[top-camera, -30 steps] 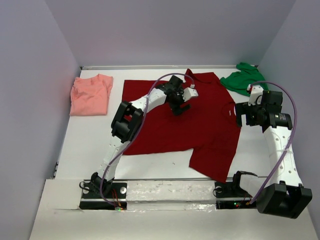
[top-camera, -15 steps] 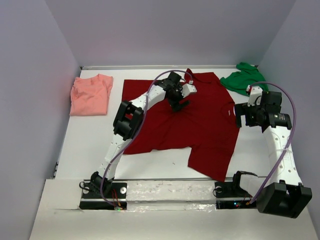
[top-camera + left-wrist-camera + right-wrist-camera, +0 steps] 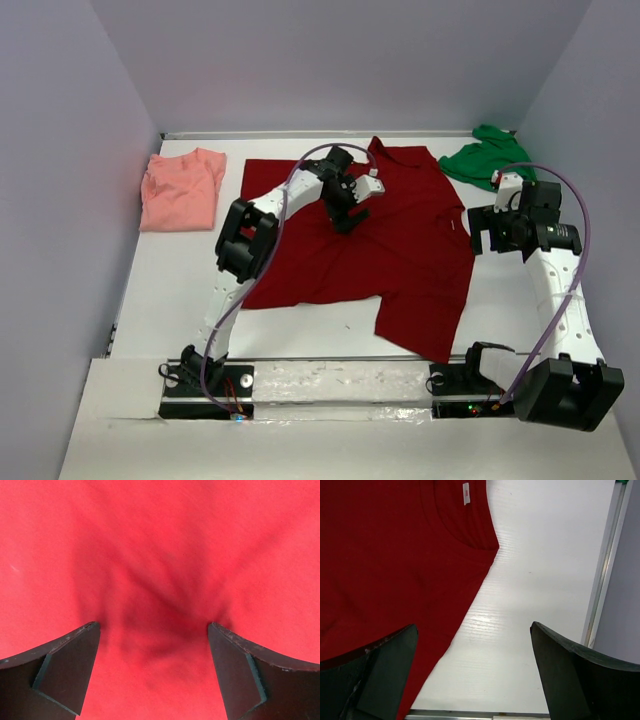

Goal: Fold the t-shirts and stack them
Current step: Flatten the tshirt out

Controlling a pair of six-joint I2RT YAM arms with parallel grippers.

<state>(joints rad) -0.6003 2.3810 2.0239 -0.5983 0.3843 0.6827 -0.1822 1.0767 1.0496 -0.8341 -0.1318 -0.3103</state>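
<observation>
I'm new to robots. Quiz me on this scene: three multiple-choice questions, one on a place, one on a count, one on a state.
1. Where is the pink shirt? A far left; B far right; C near edge.
2. How many shirts lie on the table? A two; B three; C four.
3. The left gripper over the red shirt is: A open; B shut; C unseen.
Answers: A, it lies by the left wall; B, pink, red and a green shirt; A, its fingers stand wide apart.

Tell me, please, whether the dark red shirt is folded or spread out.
Spread out: the dark red shirt lies open across the table, slightly puckered under the left gripper.
</observation>
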